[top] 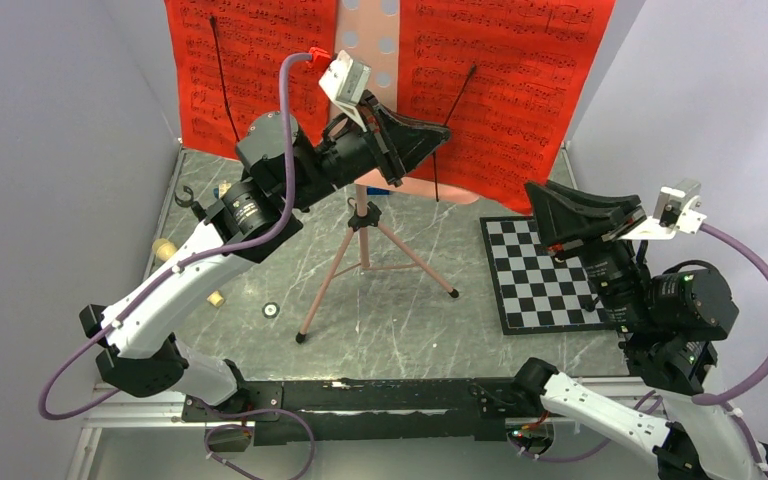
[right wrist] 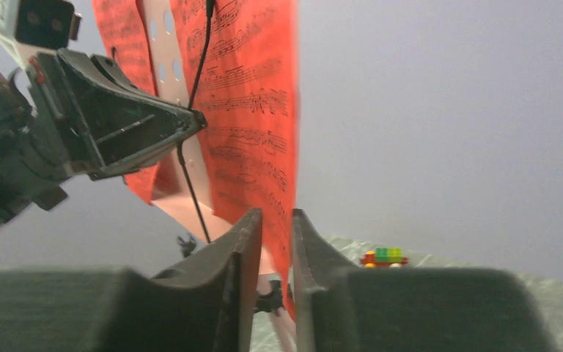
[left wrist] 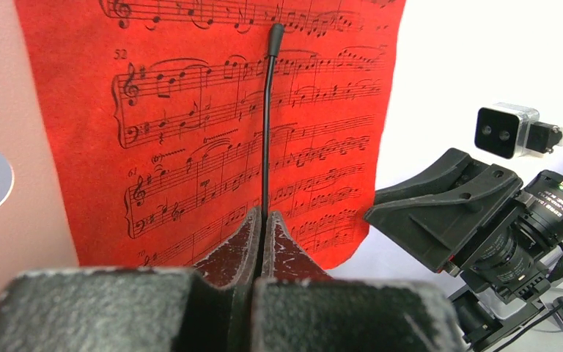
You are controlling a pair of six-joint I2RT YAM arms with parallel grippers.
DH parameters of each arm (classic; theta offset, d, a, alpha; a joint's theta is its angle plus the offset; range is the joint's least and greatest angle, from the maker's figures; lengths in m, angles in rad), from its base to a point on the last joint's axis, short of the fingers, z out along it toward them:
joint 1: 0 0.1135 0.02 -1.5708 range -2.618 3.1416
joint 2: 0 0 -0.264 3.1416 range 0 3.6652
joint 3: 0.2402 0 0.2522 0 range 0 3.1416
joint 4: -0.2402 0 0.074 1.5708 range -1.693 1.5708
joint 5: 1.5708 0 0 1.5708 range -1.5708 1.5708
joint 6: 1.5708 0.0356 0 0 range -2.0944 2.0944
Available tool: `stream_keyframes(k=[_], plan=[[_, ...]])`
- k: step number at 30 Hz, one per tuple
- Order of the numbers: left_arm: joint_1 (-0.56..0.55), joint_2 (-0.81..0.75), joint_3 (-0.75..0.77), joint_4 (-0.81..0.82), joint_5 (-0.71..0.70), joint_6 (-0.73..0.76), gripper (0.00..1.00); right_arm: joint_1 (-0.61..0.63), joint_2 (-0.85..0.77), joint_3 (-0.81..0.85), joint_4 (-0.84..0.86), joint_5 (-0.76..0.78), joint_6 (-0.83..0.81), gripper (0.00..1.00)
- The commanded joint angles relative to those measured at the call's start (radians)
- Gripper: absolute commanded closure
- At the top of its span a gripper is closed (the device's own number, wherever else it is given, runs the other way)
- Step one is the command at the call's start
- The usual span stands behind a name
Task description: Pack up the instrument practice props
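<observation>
The pink music stand (top: 365,35) stands on its tripod (top: 360,255) mid-table, with red sheet-music pages on the left (top: 250,70) and right (top: 510,90) of its desk. My left gripper (top: 447,135) is shut on the thin black page-holder wire (left wrist: 266,125) in front of the right page (left wrist: 190,147); its tips (left wrist: 264,216) pinch the wire near its middle. My right gripper (top: 534,192) is slightly open at the right page's lower right corner. In the right wrist view (right wrist: 277,214) the page's edge (right wrist: 264,110) shows between its fingers; contact is unclear. A beige rounded piece (top: 164,246) lies by the left wall.
A chessboard (top: 540,270) lies flat at the right, under my right arm. A small black round piece (top: 271,310) and a small beige piece (top: 215,297) lie left of the tripod. A toy block car (right wrist: 383,256) sits on the table behind the stand. Walls close in both sides.
</observation>
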Motion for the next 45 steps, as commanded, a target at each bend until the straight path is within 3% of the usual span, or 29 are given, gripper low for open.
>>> stream_keyframes(k=[1, 5, 12, 17, 23, 28, 31, 39, 45], plan=[[-0.002, -0.027, -0.002, 0.034, 0.003, 0.012, 1.00, 0.004, 0.010, 0.013, -0.013, -0.024, -0.007, 0.64], [0.000, -0.027, -0.011, 0.039, 0.000, 0.007, 1.00, 0.004, 0.029, 0.025, -0.004, -0.027, -0.010, 0.52], [-0.002, -0.025, -0.019, 0.044, 0.005, 0.004, 1.00, 0.003, 0.043, 0.025, 0.044, -0.002, -0.024, 0.52], [-0.002, -0.020, -0.023, 0.047, 0.014, -0.003, 1.00, 0.003, 0.065, 0.029, 0.070, 0.016, -0.038, 0.42], [-0.002, -0.024, -0.035, 0.049, 0.013, -0.006, 1.00, 0.004, 0.075, 0.021, 0.109, 0.044, -0.046, 0.40], [-0.001, -0.023, -0.038, 0.049, 0.013, -0.004, 1.00, 0.004, 0.089, 0.029, 0.123, 0.068, -0.055, 0.26], [-0.002, -0.026, -0.045, 0.049, 0.010, -0.002, 1.00, 0.004, 0.097, 0.030, 0.126, 0.075, -0.054, 0.23], [-0.001, -0.023, -0.050, 0.055, 0.016, -0.006, 1.00, 0.003, 0.108, 0.034, 0.138, 0.087, -0.075, 0.41], [-0.002, -0.029, -0.063, 0.061, 0.013, -0.007, 1.00, 0.004, 0.115, 0.036, 0.142, 0.087, -0.081, 0.72]])
